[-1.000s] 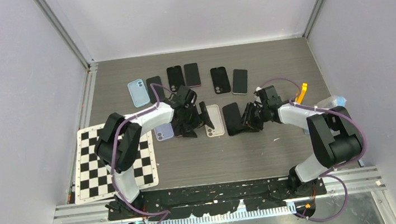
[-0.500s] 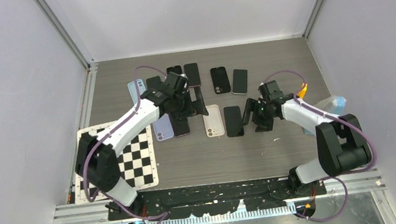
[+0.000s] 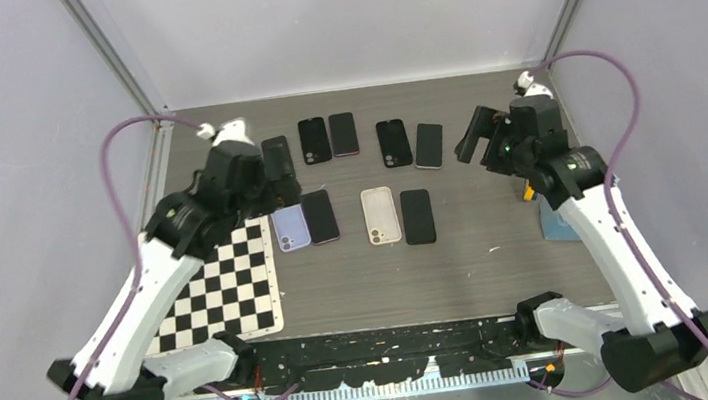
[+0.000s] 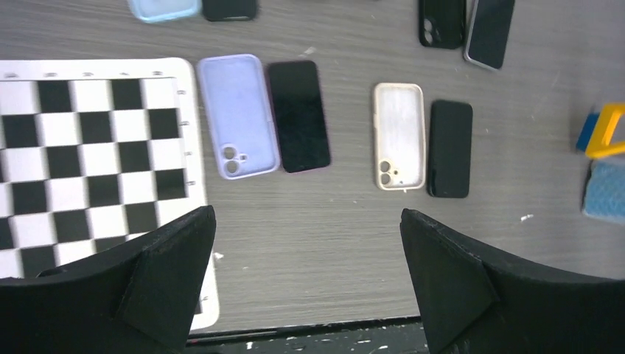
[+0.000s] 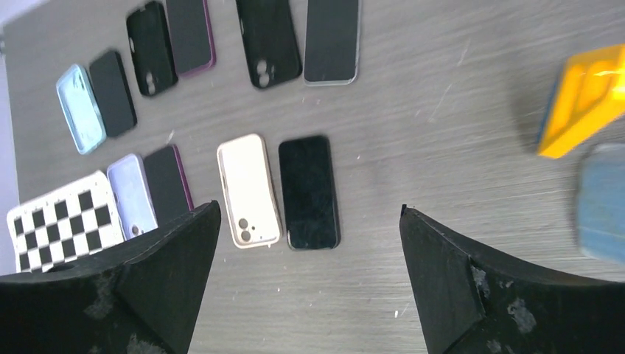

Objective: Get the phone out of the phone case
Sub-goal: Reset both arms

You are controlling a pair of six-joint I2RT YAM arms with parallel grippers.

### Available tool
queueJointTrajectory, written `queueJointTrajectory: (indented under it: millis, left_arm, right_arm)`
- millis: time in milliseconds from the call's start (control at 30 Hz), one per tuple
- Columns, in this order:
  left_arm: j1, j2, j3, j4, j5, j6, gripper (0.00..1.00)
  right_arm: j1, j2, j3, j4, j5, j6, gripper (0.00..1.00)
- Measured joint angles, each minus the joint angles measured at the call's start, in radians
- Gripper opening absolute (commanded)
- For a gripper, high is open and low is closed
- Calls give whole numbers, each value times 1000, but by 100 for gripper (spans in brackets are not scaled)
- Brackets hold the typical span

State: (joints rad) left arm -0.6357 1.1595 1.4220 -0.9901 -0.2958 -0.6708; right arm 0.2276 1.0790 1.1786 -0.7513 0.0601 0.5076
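Note:
A cream phone case [image 3: 381, 215] lies flat mid-table, and a black phone [image 3: 417, 216] lies apart from it, just to its right. Both also show in the left wrist view, case [image 4: 399, 136] and phone [image 4: 449, 147], and in the right wrist view, case [image 5: 248, 190] and phone [image 5: 309, 192]. My left gripper [image 4: 306, 214] hangs high over the table's left side, open and empty. My right gripper [image 5: 309, 208] is raised at the back right [image 3: 482, 140], also open with nothing between its fingers.
A lilac case [image 3: 291, 227] and a dark phone [image 3: 321, 216] lie side by side left of the cream case. Several more phones and cases [image 3: 394, 142] line the back. A checkerboard sheet [image 3: 230, 295] lies at the left. A yellow object [image 5: 582, 99] and a blue one [image 5: 601, 203] sit at the right.
Both arms have lifted high and drawn back from the middle of the table. The right gripper opened and left the black phone lying flat beside the cream case.

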Motion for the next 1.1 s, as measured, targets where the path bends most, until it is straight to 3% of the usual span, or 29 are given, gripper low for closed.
queueJointTrajectory:
  millis: [167, 467, 733, 1100]
  left_arm:
    - [0, -206, -15, -82, -135, -10, 100]
    - [0, -495, -47, -222, -249, -44, 100]
    - [0, -600, -55, -325, -272, -59, 100]
    - [0, -674, -55, -402, -253, -66, 100]
  right_arm:
    - [0, -116, 120, -97, 138, -6, 98]
    - [0, -438, 164, -226, 402, 52, 98]
    - [0, -629, 181, -290, 527, 86, 99]
    - [0, -650, 167, -314, 546, 107, 99]
